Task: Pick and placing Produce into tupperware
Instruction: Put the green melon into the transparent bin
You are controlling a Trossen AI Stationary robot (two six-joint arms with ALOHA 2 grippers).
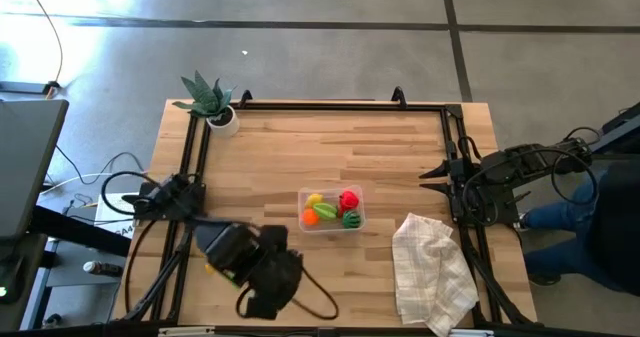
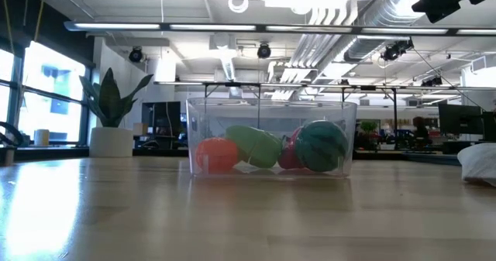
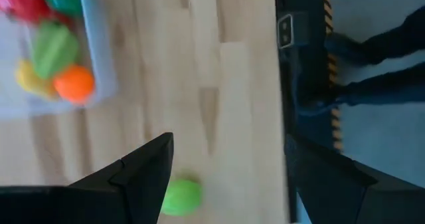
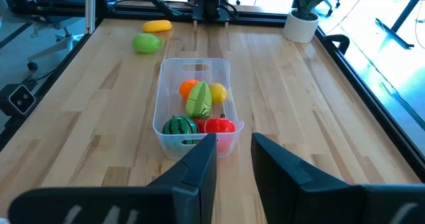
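your tupperware (image 1: 332,209) sits mid-table, holding orange (image 4: 189,88), lemon (image 4: 218,92), green piece (image 4: 198,101), watermelon (image 4: 180,126), red pepper (image 4: 216,125). 2 items lie outside near your left arm: green lime-like fruit (image 4: 147,43), banana (image 4: 157,26) beside it. left gripper (image 3: 229,177) spread, empty, above lime. right gripper (image 4: 234,159) at table's right edge, fingers slightly apart, empty.

Place: open-plan lab or office.
Evidence: exposed silver ceiling ducts (image 2: 403,13) above the pale wooden table (image 2: 248,214); monitors beyond it.
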